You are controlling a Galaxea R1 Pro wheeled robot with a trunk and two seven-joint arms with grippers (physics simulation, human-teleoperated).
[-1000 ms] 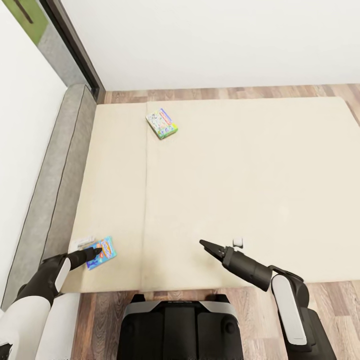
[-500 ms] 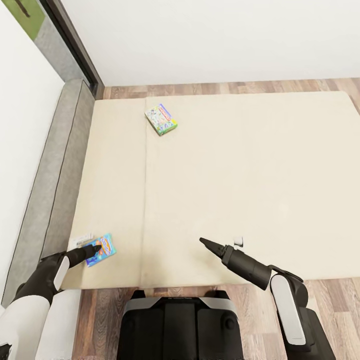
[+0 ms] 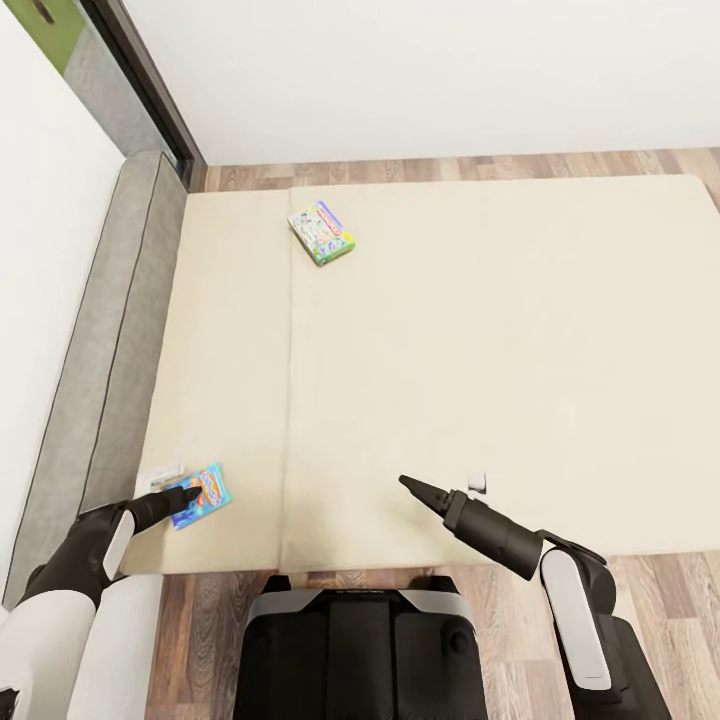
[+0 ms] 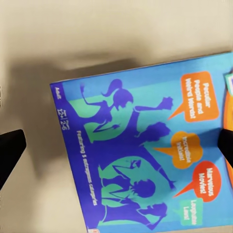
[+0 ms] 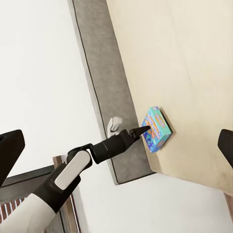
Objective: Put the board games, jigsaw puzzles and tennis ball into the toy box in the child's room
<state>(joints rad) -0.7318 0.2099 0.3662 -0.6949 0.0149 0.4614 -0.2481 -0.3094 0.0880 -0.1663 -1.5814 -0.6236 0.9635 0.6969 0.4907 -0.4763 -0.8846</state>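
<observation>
The blue board game is lying at the bed's near left corner, hovered over by the spread left gripper; the green-white game is resting far up the mattress; whether the right gripper is open cannot be told from the head view.

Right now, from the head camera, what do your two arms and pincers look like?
Both arms have white shells on the upper segments and glossy black forearms that taper into slim, pointed black pincers: left pincer, right pincer. A grey panel runs along the right arm's white segment. No cables are visible.
</observation>
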